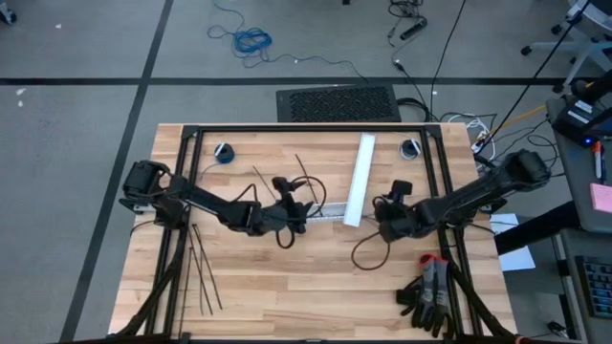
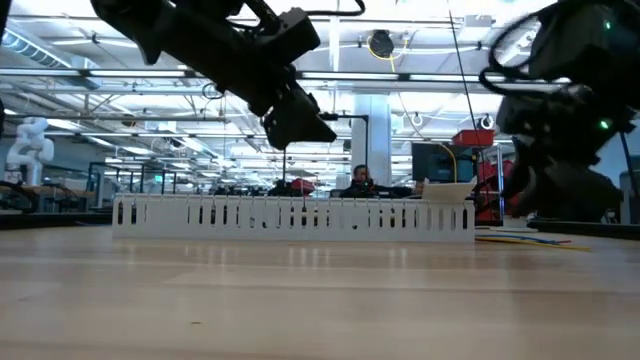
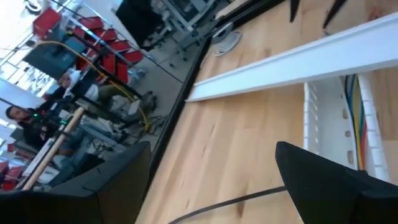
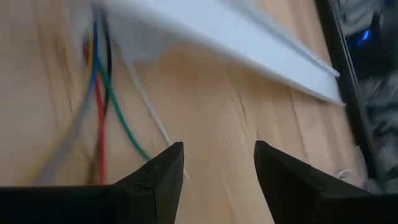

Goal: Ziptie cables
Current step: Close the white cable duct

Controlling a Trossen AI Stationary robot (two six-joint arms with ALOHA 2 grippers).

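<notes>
The wooden table [image 1: 287,287] carries white duct [image 1: 360,180], cables [image 1: 330,212], black zipties [image 1: 201,272] and gloves [image 1: 430,294].

Pale striped wood on the desk [image 1: 287,277], white slotted duct [image 1: 360,180], thin black zipties [image 1: 201,272], and cables [image 4: 99,106] running blue, red, green, yellow.

Bright, even light is cast from ceiling strip lamps seen beyond the tabletop [image 2: 320,300], whose near edge is blurred. The white duct [image 4: 249,37] is smeared by blur.
</notes>
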